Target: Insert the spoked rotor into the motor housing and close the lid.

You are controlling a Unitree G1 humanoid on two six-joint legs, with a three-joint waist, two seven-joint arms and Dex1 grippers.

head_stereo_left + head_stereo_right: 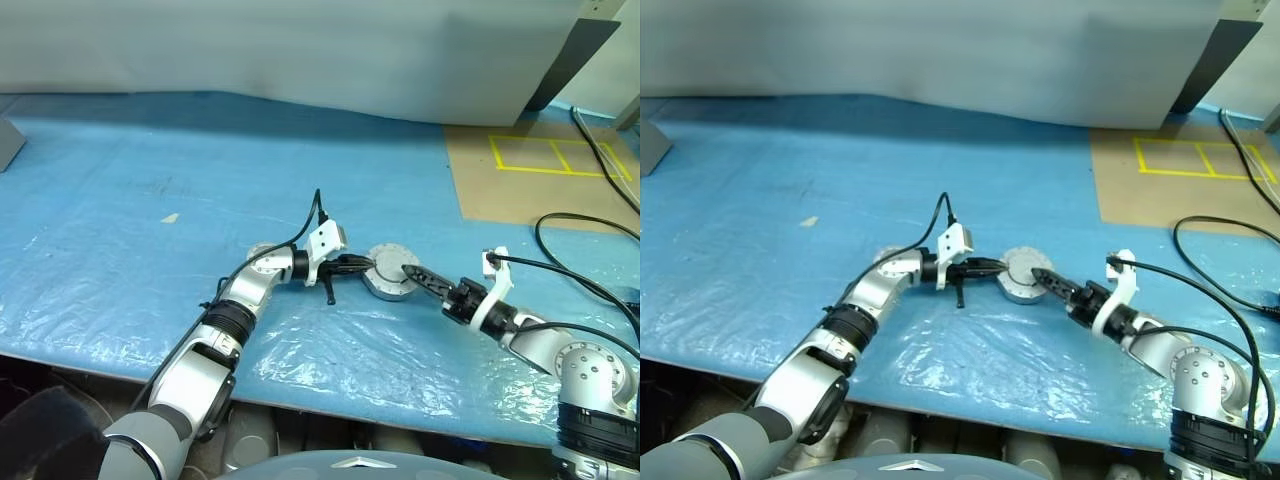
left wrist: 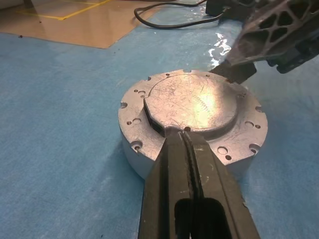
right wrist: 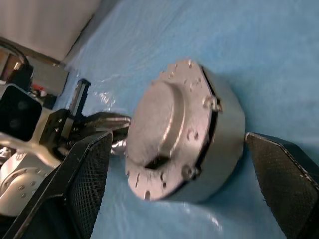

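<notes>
I'm pressing my closed, empty left hand (image 2: 185,144) on the lid (image 2: 192,102); right hand (image 3: 174,164) gaping wide, empty, straddling the motor housing (image 3: 219,129) — a slip could skew the lid.

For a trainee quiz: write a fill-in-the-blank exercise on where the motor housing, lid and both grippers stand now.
1. The lid sits on top of the motor ____.
2. The left gripper, fingers ____, reaches the housing's rim.
3. The right gripper stands ____, one finger on each side of the housing.
4. The housing rests on a ____ table cover.

Missing: housing; shut; open; blue
</notes>
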